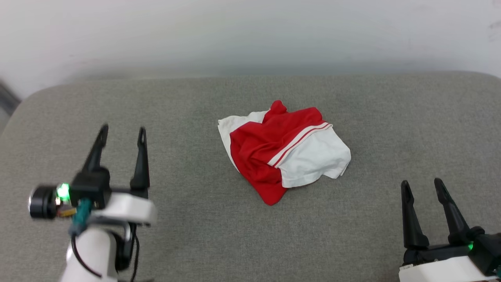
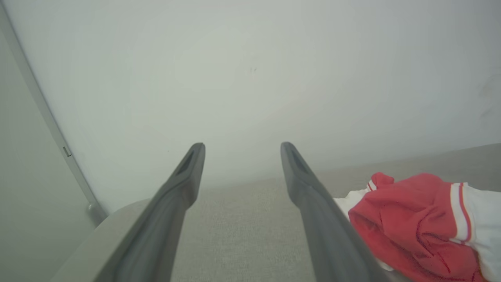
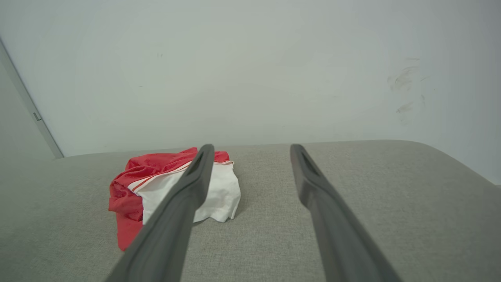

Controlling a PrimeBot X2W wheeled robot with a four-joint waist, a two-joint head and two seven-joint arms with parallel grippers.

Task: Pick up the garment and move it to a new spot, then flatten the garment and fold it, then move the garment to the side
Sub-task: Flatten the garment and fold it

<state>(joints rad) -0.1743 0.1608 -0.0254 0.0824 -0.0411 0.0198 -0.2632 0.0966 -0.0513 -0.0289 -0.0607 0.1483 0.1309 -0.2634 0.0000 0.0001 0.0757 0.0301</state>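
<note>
The garment lies crumpled in a heap at the middle of the grey cushioned surface, red cloth with white sleeves and red-and-white striped trim on top. My left gripper hovers open to its left, well apart from it. At the lower right my right gripper is open too, a short way off the heap. In the left wrist view the garment sits right of the fingers. In the right wrist view the garment lies partly behind the left finger. Both grippers hold nothing.
A pale wall runs along the back of the grey surface. The surface's rounded corners show at far left and far right. Bare grey fabric stretches on every side of the heap.
</note>
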